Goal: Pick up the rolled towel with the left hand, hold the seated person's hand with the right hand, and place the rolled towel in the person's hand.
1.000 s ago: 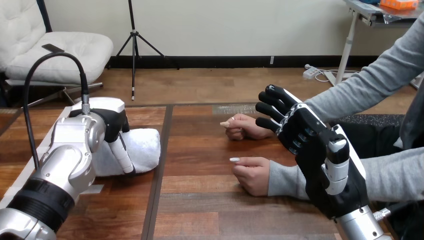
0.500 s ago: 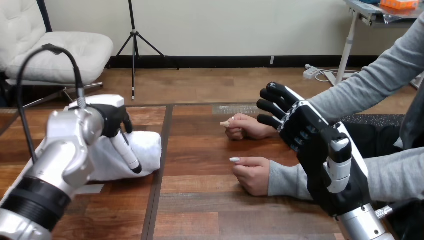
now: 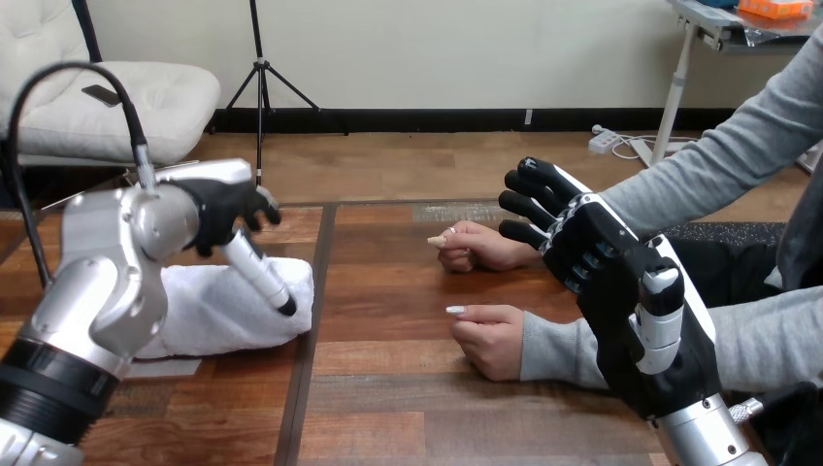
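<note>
The white rolled towel (image 3: 218,311) lies on the wooden table (image 3: 388,398) at the left. My left hand (image 3: 221,209) hovers over it, open, with one straight finger (image 3: 262,277) reaching down to the towel's right end. My right hand (image 3: 607,267) is raised at the right, open with its fingers spread. It stands just right of the person's far hand (image 3: 477,246), and I cannot tell whether they touch. That far hand is a loose fist resting on the table. The person's near hand (image 3: 493,340) also rests curled on the table, left of my right palm.
The person's grey-sleeved forearms (image 3: 563,349) come in from the right side. A dark seam (image 3: 309,340) runs front to back through the table, just right of the towel. A white sheet (image 3: 160,367) lies beside the towel's near edge.
My left arm has swung up, lifting the hand off the towel's top and baring more of the towel. The towel, the right hand and the person's hands have stayed put.
</note>
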You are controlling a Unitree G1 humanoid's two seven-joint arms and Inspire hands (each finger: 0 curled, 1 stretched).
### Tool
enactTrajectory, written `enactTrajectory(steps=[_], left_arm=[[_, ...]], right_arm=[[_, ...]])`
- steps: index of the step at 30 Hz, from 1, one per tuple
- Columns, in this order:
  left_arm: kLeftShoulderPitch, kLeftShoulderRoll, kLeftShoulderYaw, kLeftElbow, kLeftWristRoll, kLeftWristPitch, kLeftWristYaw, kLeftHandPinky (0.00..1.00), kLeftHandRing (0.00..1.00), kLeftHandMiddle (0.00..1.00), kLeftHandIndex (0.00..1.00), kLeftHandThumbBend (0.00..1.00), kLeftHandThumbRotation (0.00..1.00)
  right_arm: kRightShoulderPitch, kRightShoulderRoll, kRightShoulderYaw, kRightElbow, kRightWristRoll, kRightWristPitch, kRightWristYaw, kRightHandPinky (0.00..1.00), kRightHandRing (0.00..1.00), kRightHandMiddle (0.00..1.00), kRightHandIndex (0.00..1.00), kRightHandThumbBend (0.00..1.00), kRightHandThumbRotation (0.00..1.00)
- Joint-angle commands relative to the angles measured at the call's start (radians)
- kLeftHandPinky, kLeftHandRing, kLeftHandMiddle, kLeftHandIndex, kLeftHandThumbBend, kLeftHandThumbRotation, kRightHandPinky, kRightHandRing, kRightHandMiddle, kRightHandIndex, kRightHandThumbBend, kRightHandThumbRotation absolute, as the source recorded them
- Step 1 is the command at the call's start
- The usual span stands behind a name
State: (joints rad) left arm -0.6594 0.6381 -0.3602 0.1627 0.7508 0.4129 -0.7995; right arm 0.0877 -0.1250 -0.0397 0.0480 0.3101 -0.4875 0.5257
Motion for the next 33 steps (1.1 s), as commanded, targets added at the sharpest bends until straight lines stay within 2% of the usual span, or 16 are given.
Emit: enactTrajectory(steps=[1,7,21,33], left_arm=[[-0.010,0.035,0.035,-0.060,-0.004,0.005,0.005,0.72,0.88,0.90,0.89,1.00,0.27],[-0.006,0.031,0.041,-0.054,-0.006,0.000,0.035,0.75,0.89,0.91,0.91,1.00,0.26],[0.022,0.014,0.039,-0.006,-0.011,-0.046,0.174,0.82,0.96,0.95,0.93,1.00,0.27],[0.035,0.009,0.034,0.024,-0.028,-0.077,0.211,0.94,0.98,0.97,0.94,1.00,0.28]], right_arm=[[-0.059,-0.003,-0.004,-0.022,-0.004,-0.011,-0.012,0.86,0.89,0.89,0.88,1.00,1.00],[-0.060,-0.001,-0.002,-0.021,0.000,-0.011,-0.010,0.86,0.89,0.89,0.87,1.00,1.00],[-0.058,-0.002,-0.001,-0.021,0.000,-0.014,-0.007,0.85,0.89,0.90,0.88,1.00,1.00],[-0.055,-0.005,-0.006,-0.022,0.005,-0.015,-0.006,0.85,0.89,0.90,0.88,1.00,1.00]])
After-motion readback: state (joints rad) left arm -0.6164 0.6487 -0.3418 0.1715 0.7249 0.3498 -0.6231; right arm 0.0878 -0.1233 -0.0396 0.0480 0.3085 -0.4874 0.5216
